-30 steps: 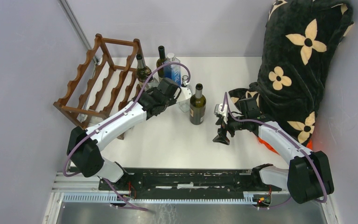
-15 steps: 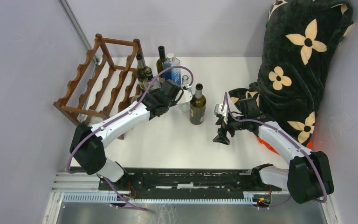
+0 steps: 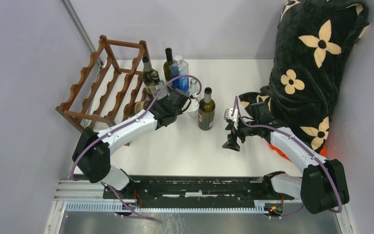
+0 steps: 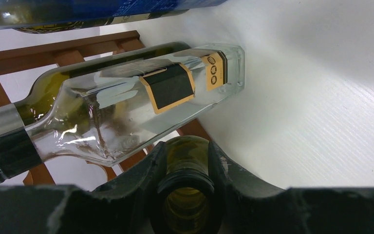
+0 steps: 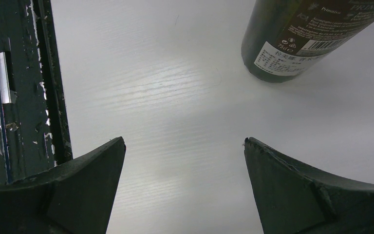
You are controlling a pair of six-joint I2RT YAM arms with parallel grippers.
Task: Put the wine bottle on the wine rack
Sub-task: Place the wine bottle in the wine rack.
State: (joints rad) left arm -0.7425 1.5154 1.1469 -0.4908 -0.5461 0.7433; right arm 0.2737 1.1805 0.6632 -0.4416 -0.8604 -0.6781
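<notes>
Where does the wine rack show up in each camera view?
Top external: wine rack in the upper left of the picture, at the table's left side.
Left wrist: wine rack at upper left, its brown bars behind the clear bottle.
Right wrist: not in it.
Shared landmark: the white table, visible in all three.

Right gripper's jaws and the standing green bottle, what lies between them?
Only bare white table; the right wrist view shows it between the right gripper, jaws open, and the green bottle.
</notes>
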